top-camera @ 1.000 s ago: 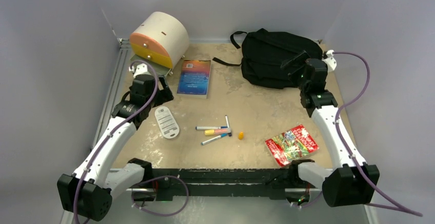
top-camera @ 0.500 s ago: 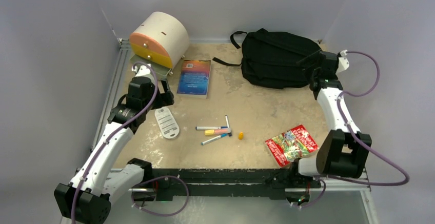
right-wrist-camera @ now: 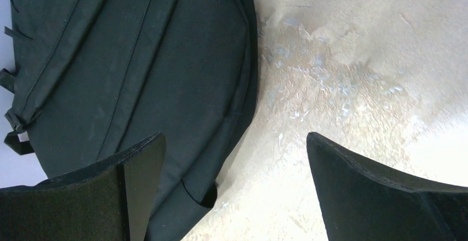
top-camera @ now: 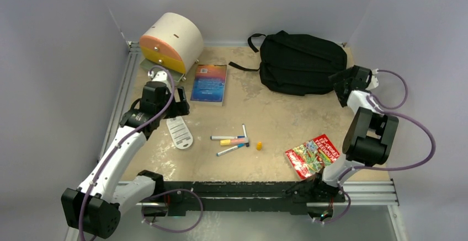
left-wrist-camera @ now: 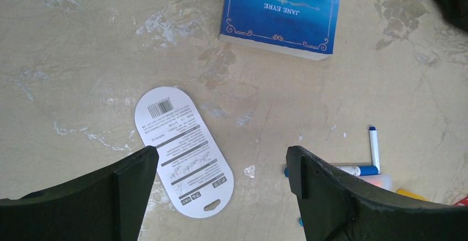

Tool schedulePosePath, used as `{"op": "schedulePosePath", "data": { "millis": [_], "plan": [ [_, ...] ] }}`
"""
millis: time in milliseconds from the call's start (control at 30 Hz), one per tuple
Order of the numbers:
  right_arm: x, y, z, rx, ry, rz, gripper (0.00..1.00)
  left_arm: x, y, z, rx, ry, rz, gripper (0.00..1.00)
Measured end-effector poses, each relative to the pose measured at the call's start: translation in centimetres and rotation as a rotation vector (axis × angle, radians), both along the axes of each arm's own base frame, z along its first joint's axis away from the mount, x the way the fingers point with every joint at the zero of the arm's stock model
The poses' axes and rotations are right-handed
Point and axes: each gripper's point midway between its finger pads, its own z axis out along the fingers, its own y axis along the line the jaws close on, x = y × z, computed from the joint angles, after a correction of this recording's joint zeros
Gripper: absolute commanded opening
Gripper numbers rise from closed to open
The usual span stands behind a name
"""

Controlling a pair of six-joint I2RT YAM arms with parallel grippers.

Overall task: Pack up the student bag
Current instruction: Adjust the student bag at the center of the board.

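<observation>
The student bag (top-camera: 301,62) lies broadside across the upper right of the overhead view. The right gripper (top-camera: 343,81), spread and empty, hangs just beside its right-hand end. The left gripper (left-wrist-camera: 221,161), also spread and empty, is well apart from it.

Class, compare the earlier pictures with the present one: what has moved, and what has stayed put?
The right end effector drew back off the student bag toward the right edge of the table, open and empty. The left end effector barely shifted, open near the white card. The bag, book, markers and card stayed put.
</observation>
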Motion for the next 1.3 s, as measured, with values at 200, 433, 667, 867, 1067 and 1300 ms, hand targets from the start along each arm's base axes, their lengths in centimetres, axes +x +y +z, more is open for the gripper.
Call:
{"op": "schedulePosePath", "data": {
  "millis": [200, 433, 667, 867, 1067, 1300],
  "plan": [
    [1.0, -0.7, -2.4, 0.033, 0.0, 0.016, 0.99, 0.0, 0.0, 0.0, 0.0, -0.001, -0.003, 0.87],
    [2.7, -0.7, -5.4, 0.103, -0.015, 0.063, 0.97, 0.0, 0.0, 0.1, 0.008, -0.005, -0.016, 0.87],
    [5.2, -1.1, -5.2, 0.125, -0.09, 0.113, 0.93, 0.0, -0.3, 0.9, -0.006, -0.037, -0.033, 0.87],
    [6.4, -1.5, -5.1, 0.15, -0.146, 0.142, 0.88, 0.0, -0.5, 1.4, -0.018, -0.053, -0.043, 0.87],
    [7.8, -1.7, -5.2, 0.162, -0.186, 0.162, 0.79, -0.1, -0.8, 1.4, -0.027, -0.052, -0.054, 0.86],
    [8.9, -1.7, -5.7, 0.178, -0.214, 0.189, 0.41, -0.1, -1.2, 1.5, -0.039, -0.053, -0.071, 0.86]
  ]
}}
